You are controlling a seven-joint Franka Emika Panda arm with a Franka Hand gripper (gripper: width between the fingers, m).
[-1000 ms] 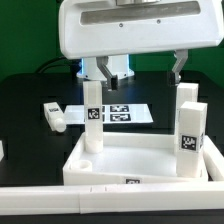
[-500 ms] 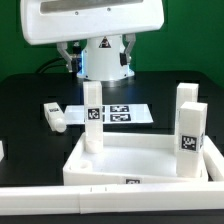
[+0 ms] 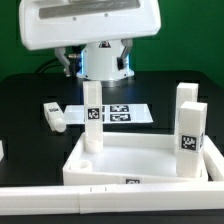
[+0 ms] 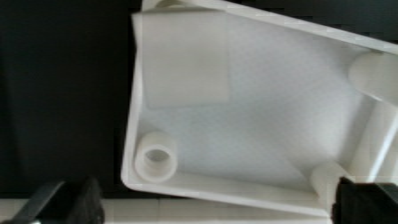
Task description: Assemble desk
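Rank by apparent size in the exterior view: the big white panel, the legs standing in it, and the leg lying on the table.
1. Desk panel
2. Near-right leg; nearness inflates it
3. Left standing leg
4. Lying leg

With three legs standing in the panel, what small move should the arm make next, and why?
Probably swing toward the loose leg lying on the black table at the exterior view's left and descend over it. Three legs already stand in the panel, the wrist view shows an empty corner socket, and the gripper is open, holding nothing.
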